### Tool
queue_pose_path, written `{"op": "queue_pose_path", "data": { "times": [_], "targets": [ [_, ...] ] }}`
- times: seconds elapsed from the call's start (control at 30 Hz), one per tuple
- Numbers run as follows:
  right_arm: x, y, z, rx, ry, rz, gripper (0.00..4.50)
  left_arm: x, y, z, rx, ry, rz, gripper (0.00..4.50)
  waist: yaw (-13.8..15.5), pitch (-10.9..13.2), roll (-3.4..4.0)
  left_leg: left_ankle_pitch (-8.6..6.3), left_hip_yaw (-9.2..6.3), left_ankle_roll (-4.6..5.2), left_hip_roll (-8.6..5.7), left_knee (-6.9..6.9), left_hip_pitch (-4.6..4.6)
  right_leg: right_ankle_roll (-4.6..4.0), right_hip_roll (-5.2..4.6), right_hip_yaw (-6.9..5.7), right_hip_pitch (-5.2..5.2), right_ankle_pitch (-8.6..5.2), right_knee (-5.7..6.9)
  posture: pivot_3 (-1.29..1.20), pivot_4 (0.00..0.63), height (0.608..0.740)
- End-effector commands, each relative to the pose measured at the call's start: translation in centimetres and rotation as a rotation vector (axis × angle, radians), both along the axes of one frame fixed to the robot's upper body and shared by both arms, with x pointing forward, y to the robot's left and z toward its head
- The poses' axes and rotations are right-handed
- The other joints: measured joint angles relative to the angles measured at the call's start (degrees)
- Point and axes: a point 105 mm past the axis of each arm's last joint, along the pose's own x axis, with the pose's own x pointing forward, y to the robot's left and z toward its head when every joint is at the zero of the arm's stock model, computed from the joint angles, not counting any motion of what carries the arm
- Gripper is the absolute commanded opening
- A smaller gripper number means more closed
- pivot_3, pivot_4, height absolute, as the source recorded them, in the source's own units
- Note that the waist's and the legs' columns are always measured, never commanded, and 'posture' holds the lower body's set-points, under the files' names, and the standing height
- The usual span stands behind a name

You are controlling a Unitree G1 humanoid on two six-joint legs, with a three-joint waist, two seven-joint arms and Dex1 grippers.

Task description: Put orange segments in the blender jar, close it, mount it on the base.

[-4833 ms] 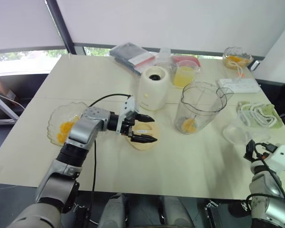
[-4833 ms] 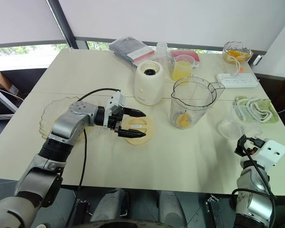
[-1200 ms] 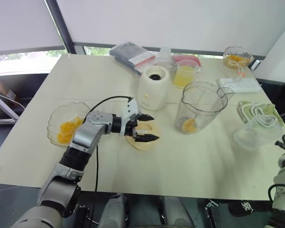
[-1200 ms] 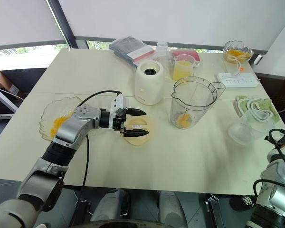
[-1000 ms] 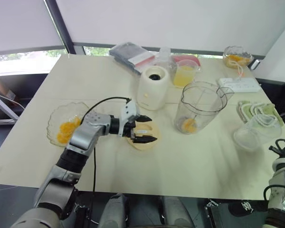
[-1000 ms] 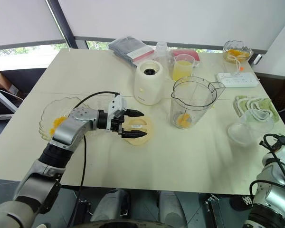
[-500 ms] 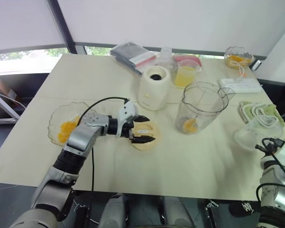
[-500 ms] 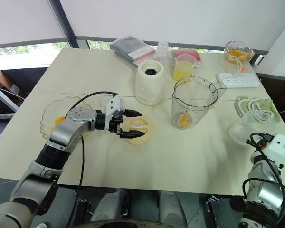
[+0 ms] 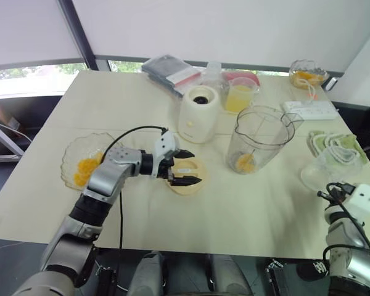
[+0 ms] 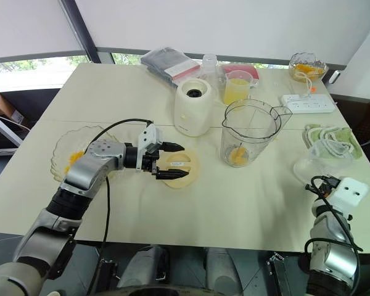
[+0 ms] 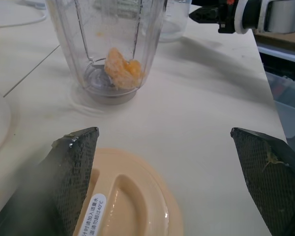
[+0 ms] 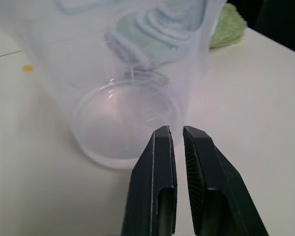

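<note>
Left gripper (image 9: 186, 167): your two black fingers, with cross-hatched textured pads (image 11: 78, 177), stand spread wide, one on either side of the lid, clamping nothing.
Lid (image 9: 186, 175): a flat, round, smooth disc of peach-cream plastic with a moulded recess and a small white label; it lies on the table between your left fingers.
Blender jar (image 9: 258, 139): a tall clear plastic vessel, tapered to a narrow foot, with a pouring spout at the rim; it stands upright just beyond your left fingertips, uncovered and apart from the base.
Orange segments (image 11: 122, 69): soft, lumpy, bright orange pieces at the bottom of the jar, straight ahead of your left gripper; more lie in the glass dish.
Glass dish (image 9: 73, 158): a shallow, scallop-edged clear dish behind your left gripper, beside its forearm.
Base (image 9: 200, 114): a squat, rounded, cream-white cylinder with a dark round socket on top; it stands beside your left gripper, on the side away from you, near the jar.
Right gripper (image 12: 177, 135): your smooth black fingers are pressed almost together, clenched on nothing.
Clear cup (image 12: 123, 73): a thin, translucent, handleless plastic cup with a round bottom, immediately in front of your right fingertips; you cannot tell whether they touch it.
Green cloth (image 10: 335, 142): soft and folded, beyond the cup.
Table (image 9: 246, 209): smooth and pale cream under both grippers.
</note>
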Motion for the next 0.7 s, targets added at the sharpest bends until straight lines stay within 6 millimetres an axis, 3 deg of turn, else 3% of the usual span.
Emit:
{"op": "queue_pose_path", "data": {
  "times": [0.03, 0.7],
  "targets": [
    [0.3, 0.5, 1.6, -0.034, -0.048, 0.026, 0.38, -0.1, -0.4, 1.1, -0.021, -0.039, -0.028, 4.5, 0.01, 0.0, 0.0, 0.0, 0.0, 0.0, 0.0, 0.0, 0.0, 0.0, 0.0, 0.0, 0.0, 0.0, 0.0, 0.0, 0.15, 0.74],
    [2.0, 2.6, 3.0, -0.038, -0.079, 0.106, 0.38, -0.1, -0.7, 1.0, -0.028, -0.04, -0.032, 4.5, 0.05, 0.0, 0.0, 0.0, 0.0, 0.0, 0.0, 0.0, 0.0, 0.0, 0.0, 0.0, -0.01, 0.0, 0.0, 0.0, 0.15, 0.74]
  ]
}}
